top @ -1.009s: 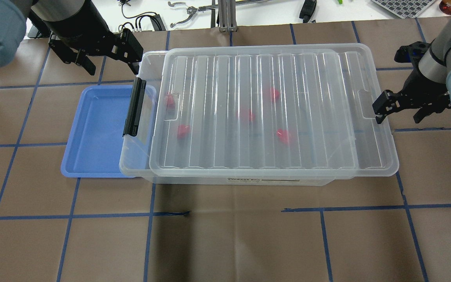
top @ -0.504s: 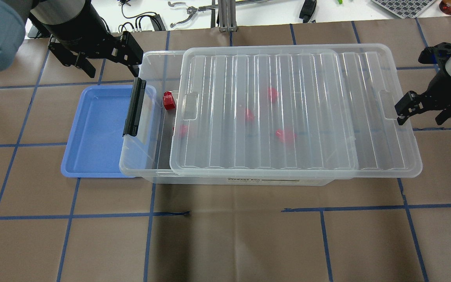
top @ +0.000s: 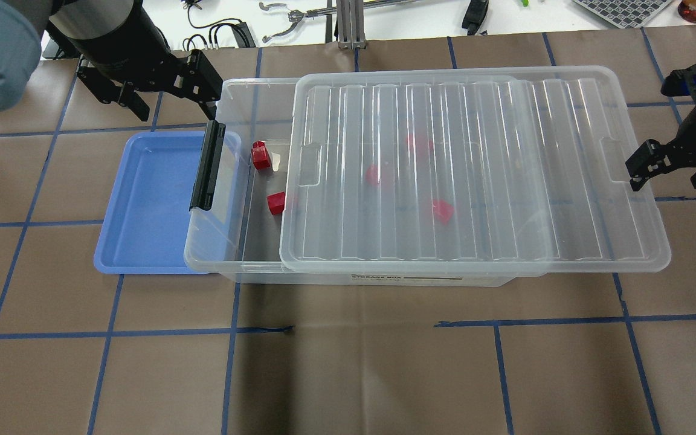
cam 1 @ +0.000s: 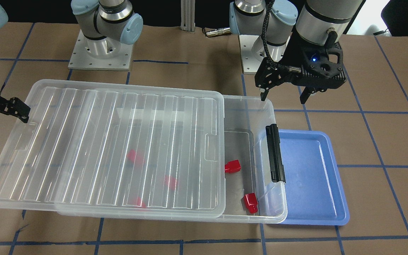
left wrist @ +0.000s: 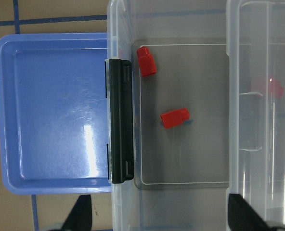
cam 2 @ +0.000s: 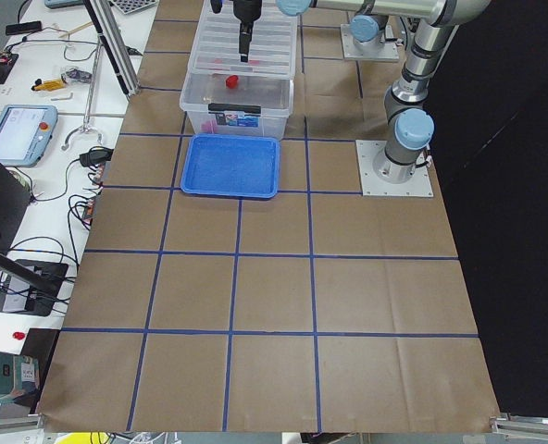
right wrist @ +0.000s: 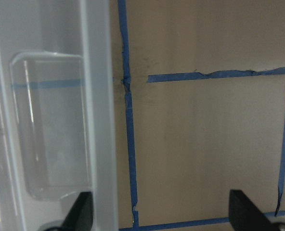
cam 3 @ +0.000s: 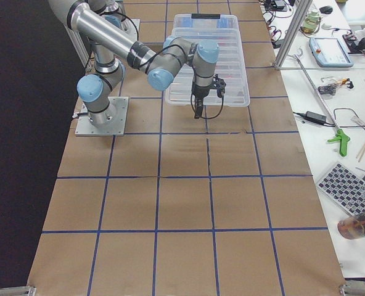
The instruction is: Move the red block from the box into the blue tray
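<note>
Overhead exterior view shows the box lying lengthwise on the table. Its ribbed lid sits shifted toward the robot's right, so a strip at the latch bar end is uncovered. In that strip a red block rests on the box floor near the latch, and a second red block lies just beside the lid's edge. Three more red blocks show blurred through the lid. The blue tray lies flat just beside the box's latch end. The left gripper hovers by the box's far left corner, jaws wide apart. The right gripper is at the lid's right short edge, one finger against it. Exterior front-facing view shows both uncovered blocks between lid edge and latch, apart from each other. Left wrist-mounted view looks straight down on tray, latch and both blocks, with the fingertips spread far apart. Right wrist-mounted view shows that gripper's fingertips spread equally wide over the table, with the lid's rim just beside one.
</note>
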